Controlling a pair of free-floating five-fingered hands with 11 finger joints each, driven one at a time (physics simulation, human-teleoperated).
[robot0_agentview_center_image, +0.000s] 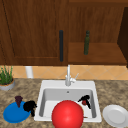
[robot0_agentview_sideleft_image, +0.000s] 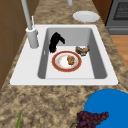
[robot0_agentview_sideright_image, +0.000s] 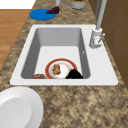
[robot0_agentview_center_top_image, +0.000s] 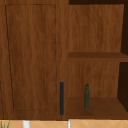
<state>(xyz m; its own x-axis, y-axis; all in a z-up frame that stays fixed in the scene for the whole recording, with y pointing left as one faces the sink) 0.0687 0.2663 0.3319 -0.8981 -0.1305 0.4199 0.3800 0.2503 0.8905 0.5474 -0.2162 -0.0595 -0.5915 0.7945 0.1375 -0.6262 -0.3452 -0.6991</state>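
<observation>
My right hand (robot0_agentview_center_image: 85, 99) is low inside the sink basin (robot0_agentview_center_image: 48, 98), at its right end. Its fingers are spread open over a small red thing (robot0_agentview_center_image: 84, 102). In the left side view that hand (robot0_agentview_sideleft_image: 56, 40) hangs by the wall on the faucet side, just off the rim of a red-rimmed plate (robot0_agentview_sideleft_image: 55, 67) with a brown bit of food (robot0_agentview_sideleft_image: 71, 60). In the right side view the hand (robot0_agentview_sideright_image: 74, 74) overlaps the plate (robot0_agentview_sideright_image: 50, 67). My left hand (robot0_agentview_center_image: 29, 106) hovers at the right edge of a blue plate (robot0_agentview_center_image: 12, 114) carrying dark grapes (robot0_agentview_center_image: 18, 99).
A large red round shape (robot0_agentview_center_image: 67, 115) covers the sink's front edge in the front view. A brown ring-shaped item (robot0_agentview_sideleft_image: 82, 49) lies beside the plate. A white plate (robot0_agentview_center_image: 115, 115) sits on the right counter and a potted plant (robot0_agentview_center_image: 6, 78) at far left. A green bottle (robot0_agentview_center_top_image: 86, 96) stands on the cabinet shelf above the faucet (robot0_agentview_center_image: 68, 76).
</observation>
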